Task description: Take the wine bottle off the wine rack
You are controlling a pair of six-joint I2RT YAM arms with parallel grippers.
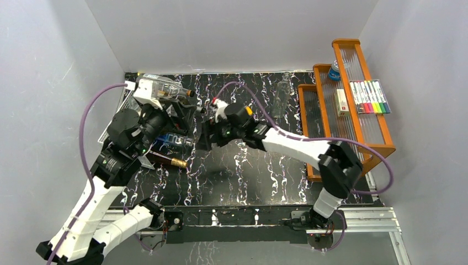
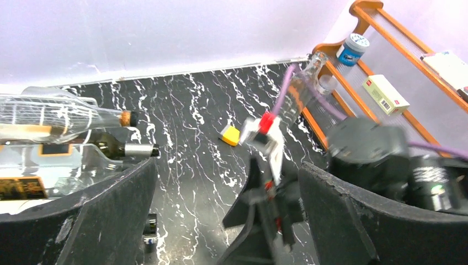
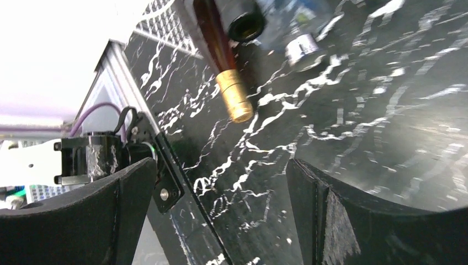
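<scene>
The white wire-grid wine rack [image 1: 127,100] stands at the table's left, mostly hidden by my left arm. Several bottles lie on it: a clear corked bottle [image 1: 165,87] on top, which also shows in the left wrist view [image 2: 60,116], a dark bottle with a silver cap [image 2: 124,149], and a brown bottle with a gold cap [image 1: 170,161], also in the right wrist view [image 3: 227,83]. My left gripper [image 1: 186,115] is open and empty, high above the bottle necks [image 2: 226,221]. My right gripper [image 1: 203,138] is open and empty, facing the rack well above the table [image 3: 221,221].
An orange wooden tiered shelf [image 1: 381,144] stands at the right, holding markers [image 1: 371,97], a small box [image 1: 342,102] and a blue-lidded jar [image 1: 334,72]. A clear glass bottle [image 1: 284,83] stands near the back. Grey walls close in left, back and right.
</scene>
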